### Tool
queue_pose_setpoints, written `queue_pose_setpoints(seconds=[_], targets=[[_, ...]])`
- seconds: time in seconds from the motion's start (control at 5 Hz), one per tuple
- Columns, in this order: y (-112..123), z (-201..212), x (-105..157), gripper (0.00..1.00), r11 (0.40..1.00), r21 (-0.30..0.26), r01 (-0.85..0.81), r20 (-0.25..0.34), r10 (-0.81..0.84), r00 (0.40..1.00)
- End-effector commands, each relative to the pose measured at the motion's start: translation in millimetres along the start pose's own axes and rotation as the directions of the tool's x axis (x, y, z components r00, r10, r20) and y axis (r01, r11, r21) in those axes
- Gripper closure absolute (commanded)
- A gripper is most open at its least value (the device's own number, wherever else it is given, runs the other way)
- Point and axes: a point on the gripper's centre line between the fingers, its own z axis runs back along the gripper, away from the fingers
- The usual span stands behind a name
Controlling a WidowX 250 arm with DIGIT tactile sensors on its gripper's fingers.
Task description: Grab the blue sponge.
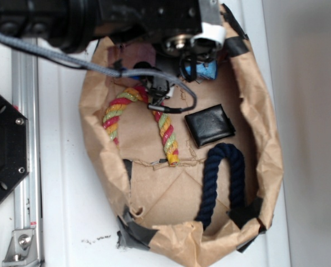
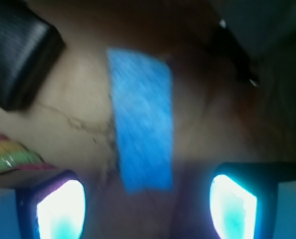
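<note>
Arm enters from upper left of the exterior frame, reaching toward top centre. Gripper (image 2: pixel 147 199) points downward, fingers (image 2: pixel 60 209) spread wide apart at the wrist frame's lower corners, holding nothing.

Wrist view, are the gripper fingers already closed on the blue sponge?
No, the gripper is open, its fingers spread wide with the blue sponge lying on the paper between and beyond them.

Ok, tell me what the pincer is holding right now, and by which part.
Nothing. In the wrist view the pincer is open, its fingers apart and clear of the blue sponge, which lies on the brown paper beyond them.
</note>
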Motion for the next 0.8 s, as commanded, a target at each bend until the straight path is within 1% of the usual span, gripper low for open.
queue_pose_setpoints(seconds=[0.0, 0.2, 0.4, 0.6], targets=[[13, -17, 35, 0.0, 0.998, -0.032, -0.058, 0.041, 0.059, 0.997], [-2, -27, 50, 0.0, 0.995, -0.044, -0.091, 0.032, 0.092, 0.995], [-15, -37, 53, 0.0, 0.996, 0.065, -0.06, 0.034, 0.058, 0.998], [-12, -34, 51, 1.0, 0.994, 0.067, -0.085, 0.055, 0.081, 0.995]])
